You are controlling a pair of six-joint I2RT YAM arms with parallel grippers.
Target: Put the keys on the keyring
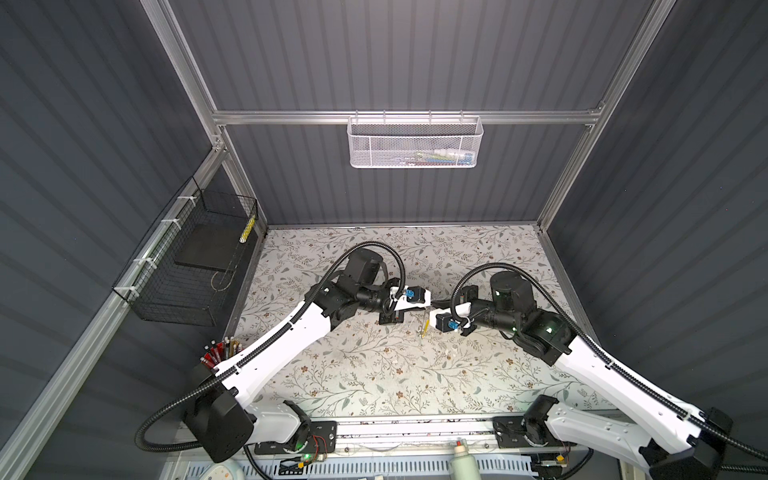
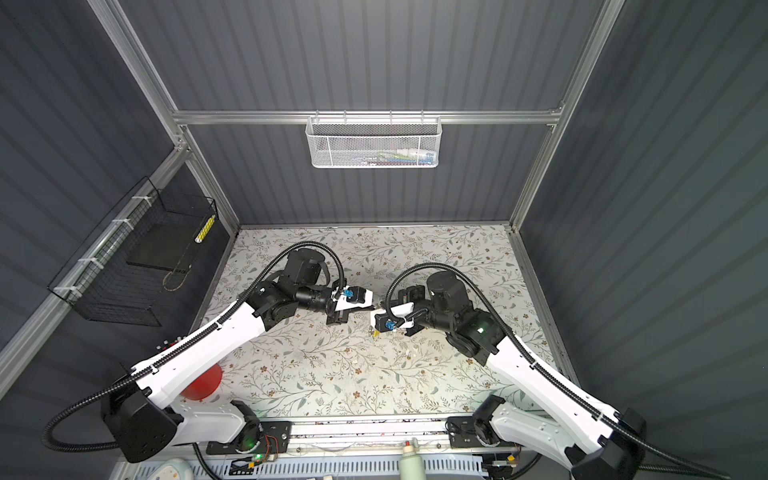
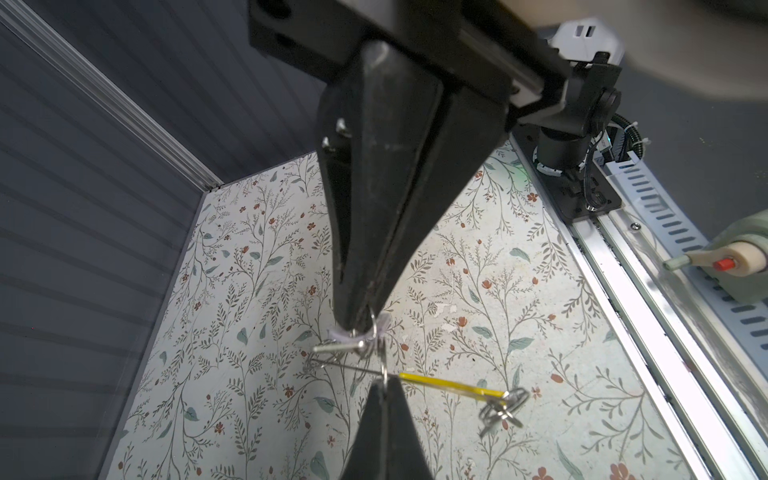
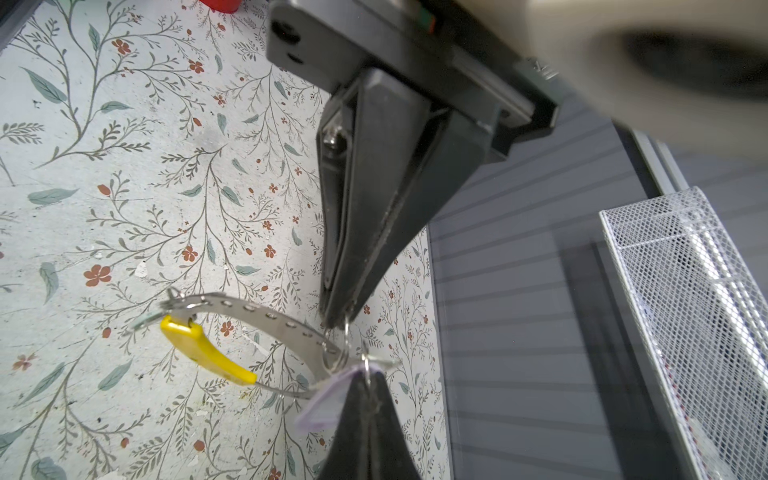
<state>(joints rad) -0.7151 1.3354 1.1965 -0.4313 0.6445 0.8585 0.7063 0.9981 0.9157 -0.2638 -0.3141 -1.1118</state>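
Both grippers meet tip to tip above the middle of the floral table. The keyring (image 4: 266, 313) is a metal loop band with holes and one yellow segment (image 3: 451, 383); it hangs between them, and the yellow shows in both top views (image 1: 424, 328) (image 2: 375, 332). My left gripper (image 3: 384, 384) (image 1: 429, 303) is shut on a small wire ring on the loop. My right gripper (image 4: 365, 376) (image 1: 433, 307) is shut on a key (image 3: 336, 346) with a pale lilac head (image 4: 324, 401). Small metal rings (image 3: 503, 405) bunch at the yellow segment's end.
A white mesh basket (image 1: 415, 143) hangs on the back wall and a black wire basket (image 1: 187, 266) on the left wall. A cup of pens (image 1: 220, 351) stands at the table's left edge. A pale green bottle (image 1: 463, 459) lies past the front rail.
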